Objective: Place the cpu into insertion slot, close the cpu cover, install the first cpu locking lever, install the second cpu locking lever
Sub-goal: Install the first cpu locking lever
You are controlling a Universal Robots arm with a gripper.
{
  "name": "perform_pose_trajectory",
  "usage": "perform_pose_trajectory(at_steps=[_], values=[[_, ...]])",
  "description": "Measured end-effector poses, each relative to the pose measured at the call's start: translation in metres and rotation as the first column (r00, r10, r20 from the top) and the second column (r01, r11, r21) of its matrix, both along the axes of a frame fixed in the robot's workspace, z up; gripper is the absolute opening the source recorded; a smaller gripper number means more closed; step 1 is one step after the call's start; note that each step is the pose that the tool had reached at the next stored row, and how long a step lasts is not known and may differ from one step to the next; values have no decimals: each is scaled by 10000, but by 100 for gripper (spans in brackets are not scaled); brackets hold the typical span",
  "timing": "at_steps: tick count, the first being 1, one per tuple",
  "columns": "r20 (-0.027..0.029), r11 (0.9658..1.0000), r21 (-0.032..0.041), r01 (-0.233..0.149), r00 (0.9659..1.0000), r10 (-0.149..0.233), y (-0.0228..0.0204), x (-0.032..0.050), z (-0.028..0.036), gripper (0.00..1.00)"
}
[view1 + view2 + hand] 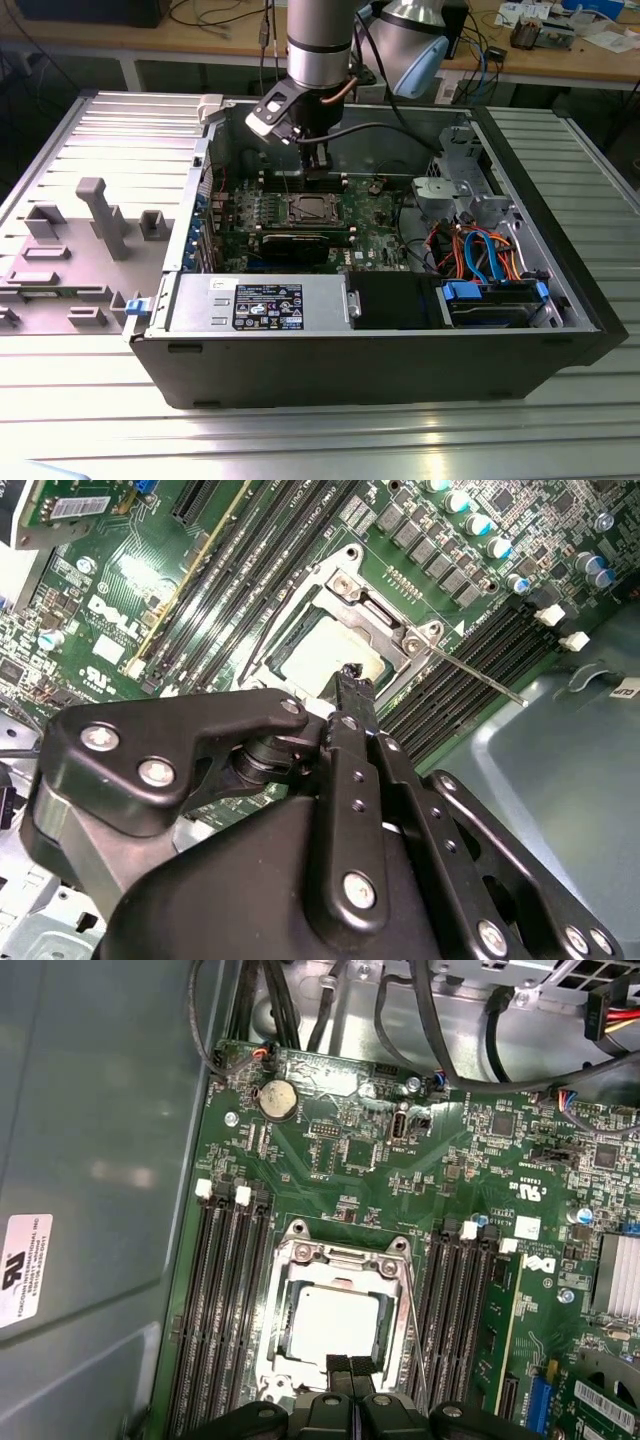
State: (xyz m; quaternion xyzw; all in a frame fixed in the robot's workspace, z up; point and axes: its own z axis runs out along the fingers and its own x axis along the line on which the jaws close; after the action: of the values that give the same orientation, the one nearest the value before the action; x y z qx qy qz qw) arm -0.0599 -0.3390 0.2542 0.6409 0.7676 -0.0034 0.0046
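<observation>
First wrist view: cpu point(335, 1325) seated, cover point(281, 1310) down, one lever point(414, 1342) looks unlatched; exterior view, clenched gripper point(318, 167) at cpu's 12 o'clock.

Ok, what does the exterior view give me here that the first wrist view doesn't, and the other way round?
Exterior view: the whole open computer case, its power supply, the blue and orange cables, a grey fixture at the exterior view's left, and the arm above the case. First wrist view: close detail, namely the coin battery, the memory slots, and the cpu seated inside the cpu cover. Shared: the green motherboard and the gripper at the cpu cover's edge.
</observation>
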Motion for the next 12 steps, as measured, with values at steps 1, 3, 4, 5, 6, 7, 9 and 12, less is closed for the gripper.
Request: perform_pose_trajectory(at_steps=[1, 3, 4, 5, 6, 7, 9, 12], values=[[0, 10000, 0, -30, 10000, 30, 0, 0, 0, 11], [0, 10000, 0, -83, 10000, 83, 0, 0, 0, 11], [0, 9999, 0, -105, 9999, 105, 0, 0, 0, 11], [0, 9999, 0, -129, 9999, 129, 0, 0, 0, 11], [0, 9999, 0, -153, 9999, 153, 0, 0, 0, 11], [0, 9998, 1, -191, 9998, 191, 0, 0, 0, 11], [0, 9997, 1, -252, 9997, 252, 0, 0, 0, 11], [0, 9995, 0, -328, 9995, 328, 0, 1, 0, 11]])
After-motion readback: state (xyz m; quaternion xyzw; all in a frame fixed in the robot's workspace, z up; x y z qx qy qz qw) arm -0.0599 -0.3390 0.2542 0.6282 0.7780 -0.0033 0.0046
